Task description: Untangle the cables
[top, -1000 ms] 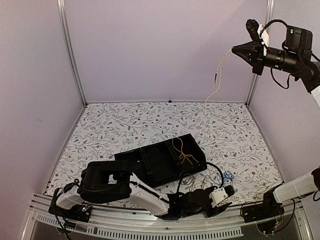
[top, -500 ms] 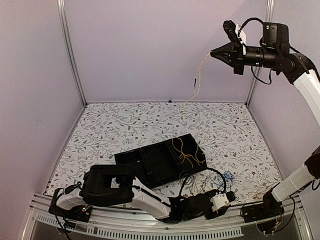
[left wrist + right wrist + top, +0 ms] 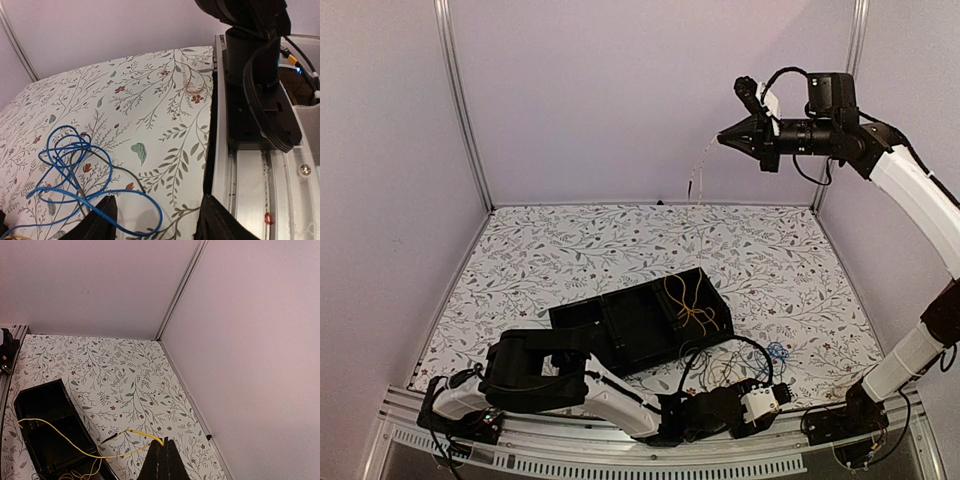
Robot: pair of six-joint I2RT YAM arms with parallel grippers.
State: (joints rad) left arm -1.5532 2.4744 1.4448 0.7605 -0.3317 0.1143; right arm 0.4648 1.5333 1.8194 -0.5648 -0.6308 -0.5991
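Black tray point(image 3: 620, 325) holds yellow cables point(image 3: 688, 305); right fingers point(image 3: 157, 465) clamped on hanging yellow cable point(image 3: 147, 436); left fingers point(image 3: 100, 222) apart near blue cable point(image 3: 67, 150).

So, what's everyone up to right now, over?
Right gripper shut on yellow cable, held high. Left gripper open, low over blue cable. Black cable crosses the blue one.

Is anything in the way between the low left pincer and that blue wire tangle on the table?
Nothing visible. The open left pincer sits right at the blue cable loops; only a thin black cable threads through them.
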